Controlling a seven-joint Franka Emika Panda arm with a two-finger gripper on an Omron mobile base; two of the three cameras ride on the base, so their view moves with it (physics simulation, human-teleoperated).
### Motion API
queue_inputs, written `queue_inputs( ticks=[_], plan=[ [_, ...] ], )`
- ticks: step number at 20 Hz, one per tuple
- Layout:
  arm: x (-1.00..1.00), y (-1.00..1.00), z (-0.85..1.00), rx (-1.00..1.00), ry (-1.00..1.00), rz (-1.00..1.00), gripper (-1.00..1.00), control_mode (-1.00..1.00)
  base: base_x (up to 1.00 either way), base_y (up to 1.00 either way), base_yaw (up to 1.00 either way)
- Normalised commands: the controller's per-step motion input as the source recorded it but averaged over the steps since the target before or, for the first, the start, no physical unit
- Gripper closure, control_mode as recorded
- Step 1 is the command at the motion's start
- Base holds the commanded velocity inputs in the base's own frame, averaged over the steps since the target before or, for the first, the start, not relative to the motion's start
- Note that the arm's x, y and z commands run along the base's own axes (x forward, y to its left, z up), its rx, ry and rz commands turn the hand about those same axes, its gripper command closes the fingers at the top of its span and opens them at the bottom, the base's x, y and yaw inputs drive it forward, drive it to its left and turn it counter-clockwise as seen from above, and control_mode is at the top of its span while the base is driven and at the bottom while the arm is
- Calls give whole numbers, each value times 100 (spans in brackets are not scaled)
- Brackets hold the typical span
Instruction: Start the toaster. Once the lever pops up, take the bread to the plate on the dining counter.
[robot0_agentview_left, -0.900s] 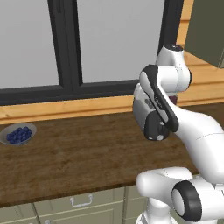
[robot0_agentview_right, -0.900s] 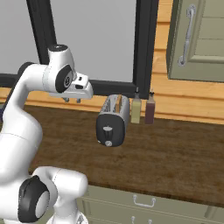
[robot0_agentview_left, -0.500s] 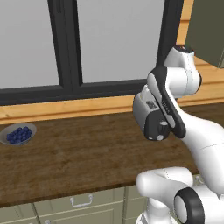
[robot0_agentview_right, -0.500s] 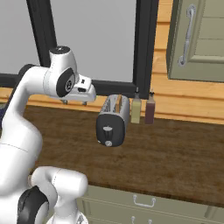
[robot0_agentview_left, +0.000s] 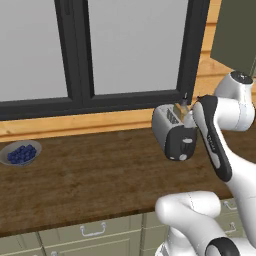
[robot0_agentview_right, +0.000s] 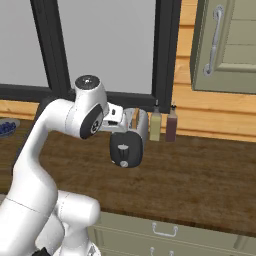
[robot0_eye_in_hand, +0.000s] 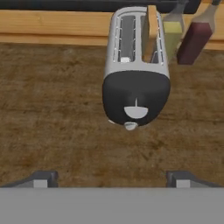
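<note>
- Bread (robot0_eye_in_hand: 152, 33) is seen standing edge-up in the right slot of the toaster (robot0_eye_in_hand: 136, 74), ahead of the gripper (robot0_eye_in_hand: 112, 177), whose jaws are spread wide and empty.
- It is judged light, crumbly; its exposed upper edge should be pinched gently.

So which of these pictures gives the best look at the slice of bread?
The hand view: it looks straight along the toaster, so the bread shows standing up out of the right-hand slot. In the left base view only a tan sliver peeks above the toaster; in the right base view the bread's edge shows, but the arm blocks part of the toaster left of it.
</note>
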Motion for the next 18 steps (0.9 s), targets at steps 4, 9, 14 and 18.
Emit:
queue_inputs(
  ticks=[4, 9, 14, 18],
  plan=[
    [0, -52, -18, 0, -5, 0, -100, -100, 0, 0, 0],
    [6, -36, -12, 0, 0, -1, -100, -100, 0, 0, 0],
    [14, -31, -9, 3, 0, -4, -100, -100, 0, 0, 0],
    [36, -12, -6, 6, 0, -8, -100, -100, 0, 0, 0]
  ],
)
